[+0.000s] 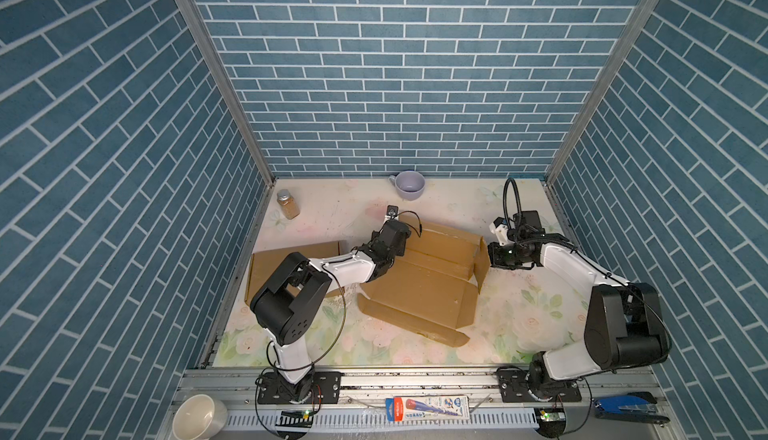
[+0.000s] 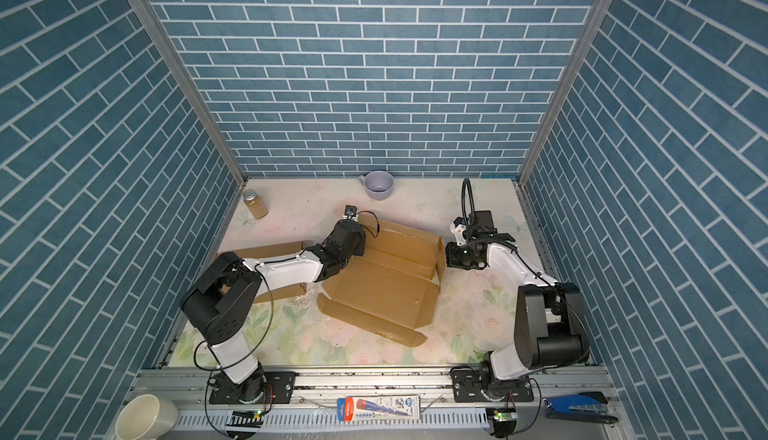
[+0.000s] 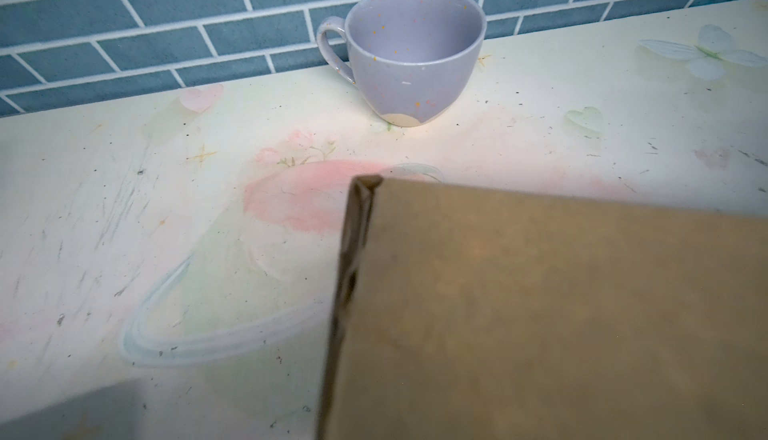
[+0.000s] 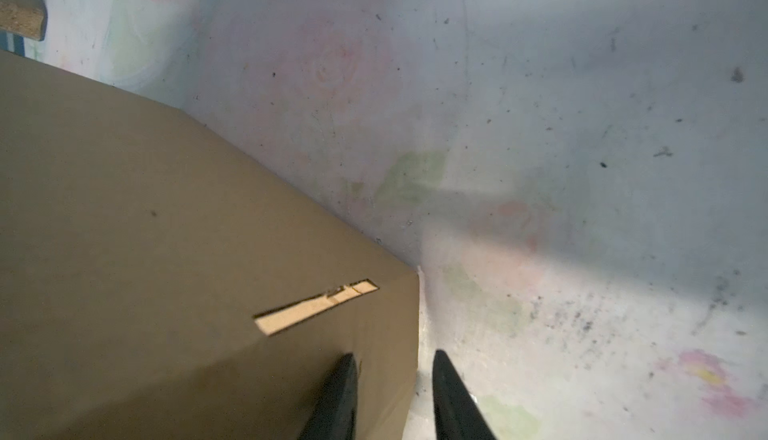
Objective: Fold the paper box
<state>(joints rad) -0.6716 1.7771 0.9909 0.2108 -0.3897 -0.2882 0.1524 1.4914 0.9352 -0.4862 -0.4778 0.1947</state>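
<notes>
Use the partly open right gripper (image 4: 394, 357), clamping nothing, astride the raised side flap (image 1: 482, 263) of the brown cardboard box (image 1: 419, 288) mid-table; push inward along the crease. Brace with the shut left gripper (image 1: 390, 222) at the far corner, grasp unseen

There are two robot arms, the left arm (image 1: 345, 269) and the right arm (image 1: 569, 263). Brown cardboard shows in two pieces: one opened paper box (image 1: 419, 288) and one flat cardboard sheet (image 1: 291, 257). The left arm hides the place between them, so I cannot tell if they are joined into one. The cups are two: one lilac mug (image 1: 409, 186) and one cream cup (image 1: 199, 417). There is one spice jar (image 1: 288, 205), one blister pack (image 1: 428, 409) and one blue stapler (image 1: 627, 406). In the right wrist view, the cardboard has one narrow slot (image 4: 316, 307). Three blue brick-pattern walls (image 1: 395, 84) stand around one flower-print table (image 1: 519, 313).
</notes>
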